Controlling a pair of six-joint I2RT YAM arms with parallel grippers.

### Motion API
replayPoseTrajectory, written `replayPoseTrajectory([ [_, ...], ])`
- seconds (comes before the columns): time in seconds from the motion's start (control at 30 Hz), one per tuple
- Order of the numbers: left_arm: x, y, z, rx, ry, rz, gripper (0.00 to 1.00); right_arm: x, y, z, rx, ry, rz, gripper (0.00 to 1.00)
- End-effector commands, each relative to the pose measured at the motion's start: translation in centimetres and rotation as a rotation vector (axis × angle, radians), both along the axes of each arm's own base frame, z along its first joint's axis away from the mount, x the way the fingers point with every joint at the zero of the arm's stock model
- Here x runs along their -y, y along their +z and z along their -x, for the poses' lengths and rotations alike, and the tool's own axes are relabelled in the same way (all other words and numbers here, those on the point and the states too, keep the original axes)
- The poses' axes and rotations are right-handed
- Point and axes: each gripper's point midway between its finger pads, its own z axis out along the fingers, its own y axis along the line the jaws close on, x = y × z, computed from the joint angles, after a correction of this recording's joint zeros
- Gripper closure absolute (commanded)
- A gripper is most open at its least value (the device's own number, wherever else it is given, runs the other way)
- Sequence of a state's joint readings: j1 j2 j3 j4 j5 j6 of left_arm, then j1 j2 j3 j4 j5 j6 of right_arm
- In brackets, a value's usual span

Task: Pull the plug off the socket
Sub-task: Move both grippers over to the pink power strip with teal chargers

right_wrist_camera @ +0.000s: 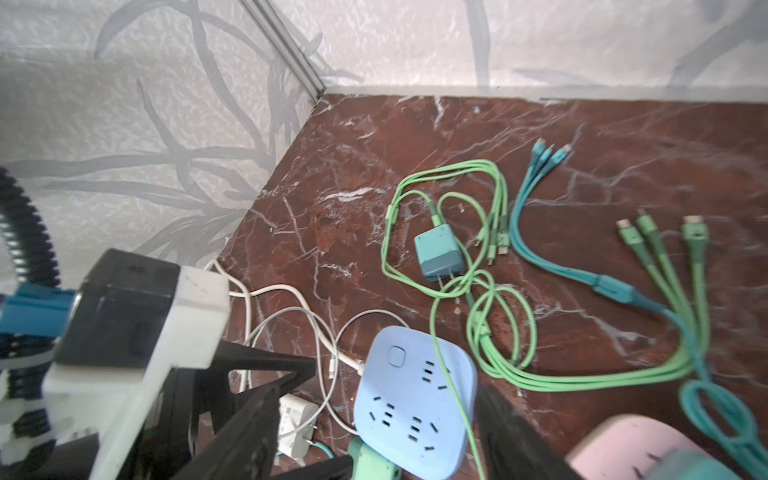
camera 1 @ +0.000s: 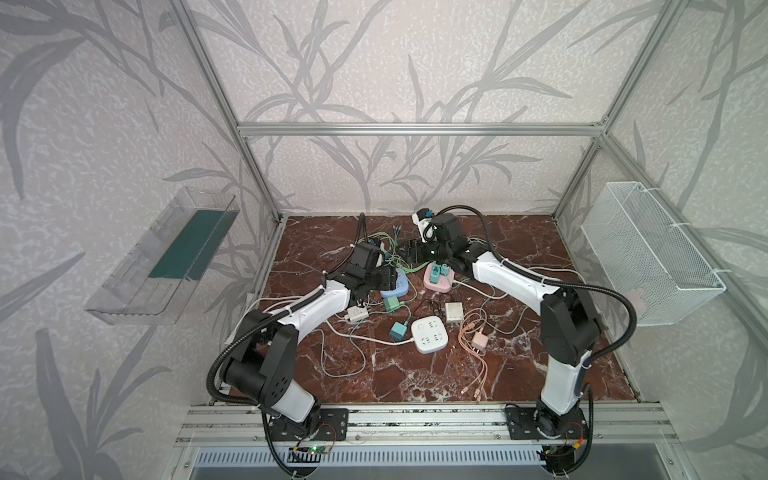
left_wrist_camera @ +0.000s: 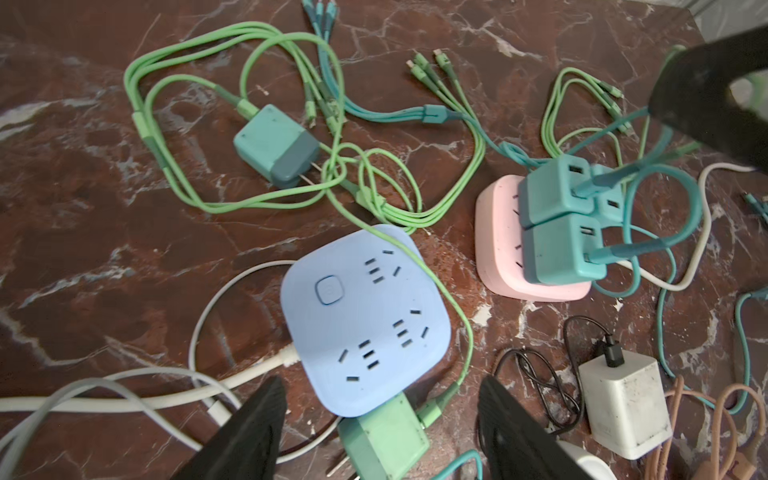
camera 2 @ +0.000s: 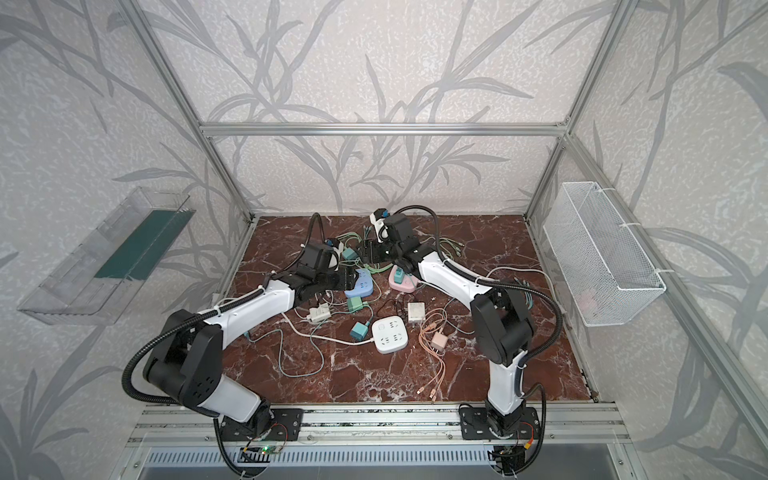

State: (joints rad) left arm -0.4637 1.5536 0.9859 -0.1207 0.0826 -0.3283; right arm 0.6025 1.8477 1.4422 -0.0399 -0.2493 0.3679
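Note:
A pink socket (left_wrist_camera: 496, 245) holds three teal plugs (left_wrist_camera: 557, 249), seen in both top views at mid-table (camera 1: 437, 272). To its left lies a blue socket (left_wrist_camera: 361, 307) with all slots bare. A green plug (left_wrist_camera: 386, 442) lies loose on the table against its edge, prongs bare. A teal plug (right_wrist_camera: 438, 251) lies loose further back among green cables. My left gripper (left_wrist_camera: 382, 395) hovers open over the blue socket's edge (camera 1: 397, 286), holding nothing. My right gripper (right_wrist_camera: 380, 399) hangs open and empty just behind the two sockets (camera 1: 411, 249).
A white socket (camera 1: 430, 334), a white charger (camera 1: 454, 311), a pink charger (camera 1: 480, 343) and a white plug (camera 1: 357, 313) lie nearer the front among tangled cables. A wire basket (camera 1: 648, 249) hangs on the right wall, a clear tray (camera 1: 166, 257) on the left.

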Motion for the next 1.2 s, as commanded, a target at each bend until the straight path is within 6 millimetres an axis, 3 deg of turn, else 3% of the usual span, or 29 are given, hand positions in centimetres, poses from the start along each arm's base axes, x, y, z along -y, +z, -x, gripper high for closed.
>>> replayPoseTrajectory([
  [0.0,1.1,1.4,-0.4,0.078,0.004,-0.016,0.25,3.3,1.0,-0.2,0.144,-0.067,0.117,0.20],
  [0.2,4.3,1.3,-0.3,0.106,-0.036,-0.027,0.22,8.9,1.0,0.5,0.197,-0.191,0.152,0.15],
  [0.5,8.8,0.1,-0.4,0.096,-0.090,-0.087,0.21,16.5,-1.5,0.7,0.118,-0.323,0.113,0.15],
  [0.6,10.3,-0.7,-0.6,0.075,-0.106,-0.089,0.21,18.4,-3.0,0.4,0.029,-0.359,0.053,0.21],
  [0.77,12.3,-1.8,-1.0,0.050,-0.123,-0.125,0.22,19.6,-6.2,0.1,-0.138,-0.360,-0.030,0.36],
  [1.17,13.8,-4.0,-2.0,-0.003,-0.093,-0.188,0.29,18.6,-9.8,0.3,-0.251,-0.265,0.027,0.44],
])
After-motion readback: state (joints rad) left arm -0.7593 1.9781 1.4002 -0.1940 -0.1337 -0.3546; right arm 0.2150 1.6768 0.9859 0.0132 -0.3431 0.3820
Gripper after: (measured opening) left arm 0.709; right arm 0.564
